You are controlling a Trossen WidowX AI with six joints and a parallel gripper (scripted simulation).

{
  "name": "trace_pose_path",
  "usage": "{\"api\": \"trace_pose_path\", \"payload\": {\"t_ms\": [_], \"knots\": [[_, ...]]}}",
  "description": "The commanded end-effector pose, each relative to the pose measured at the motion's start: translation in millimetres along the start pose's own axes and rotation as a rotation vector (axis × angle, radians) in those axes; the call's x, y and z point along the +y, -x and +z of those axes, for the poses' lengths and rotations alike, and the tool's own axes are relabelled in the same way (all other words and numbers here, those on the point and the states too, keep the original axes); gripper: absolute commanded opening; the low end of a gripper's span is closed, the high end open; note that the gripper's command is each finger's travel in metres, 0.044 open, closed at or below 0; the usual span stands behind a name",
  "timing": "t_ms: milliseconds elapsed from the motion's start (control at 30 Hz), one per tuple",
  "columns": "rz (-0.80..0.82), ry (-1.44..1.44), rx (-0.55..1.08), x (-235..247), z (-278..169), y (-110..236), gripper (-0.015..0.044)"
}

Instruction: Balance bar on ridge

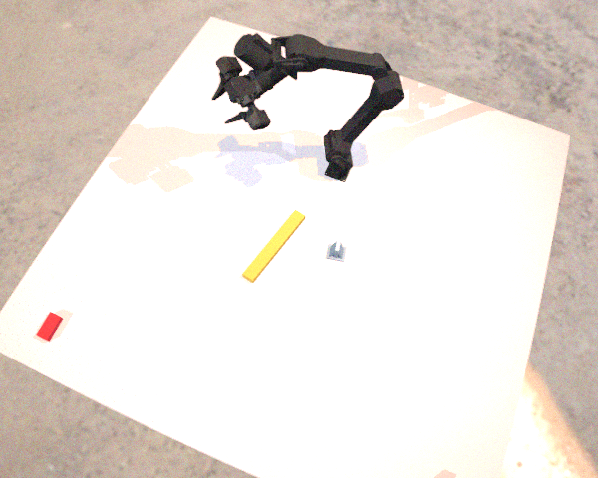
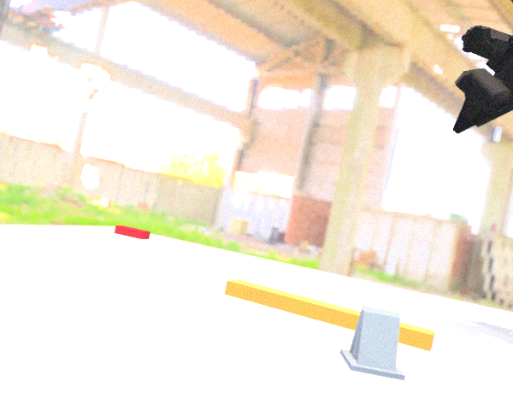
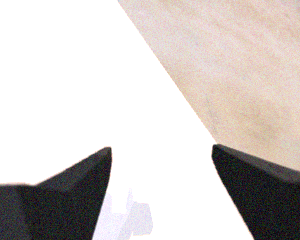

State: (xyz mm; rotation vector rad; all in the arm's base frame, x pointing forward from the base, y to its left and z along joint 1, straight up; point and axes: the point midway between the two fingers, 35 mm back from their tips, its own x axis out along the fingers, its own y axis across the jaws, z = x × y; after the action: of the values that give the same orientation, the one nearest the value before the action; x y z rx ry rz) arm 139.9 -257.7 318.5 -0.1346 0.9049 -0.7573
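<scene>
The yellow bar [image 1: 273, 247] [image 2: 291, 305] lies flat on the white table [image 1: 392, 334] [image 2: 159, 353]. The grey ridge [image 1: 336, 251] [image 2: 377, 339] stands upright on its square base beside the bar, with nothing on top; it is to the bar's right in the top view. In the exterior view it hides part of the bar behind it. My gripper [image 1: 220, 110] [image 3: 162, 147] is open and empty, raised above the table's back left part, away from bar and ridge. Part of it also shows at the upper right edge in the exterior view. Neither bar nor ridge shows in the wrist view.
A small red block [image 1: 49, 326] [image 2: 132, 231] lies near the table's left corner in the top view, far from the bar. The arm's base stands on the table behind the ridge. The table's edge crosses the wrist view, with the floor [image 3: 250, 90] beyond it.
</scene>
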Motion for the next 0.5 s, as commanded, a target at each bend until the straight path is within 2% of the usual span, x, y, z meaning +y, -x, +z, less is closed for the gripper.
{"api": "trace_pose_path", "payload": {"t_ms": [0,467], "knots": [[0.060,-0.008,0.030,17,0,-13,0.0315],[0.247,-0.026,0.130,84,5,-43,0.0315]]}}
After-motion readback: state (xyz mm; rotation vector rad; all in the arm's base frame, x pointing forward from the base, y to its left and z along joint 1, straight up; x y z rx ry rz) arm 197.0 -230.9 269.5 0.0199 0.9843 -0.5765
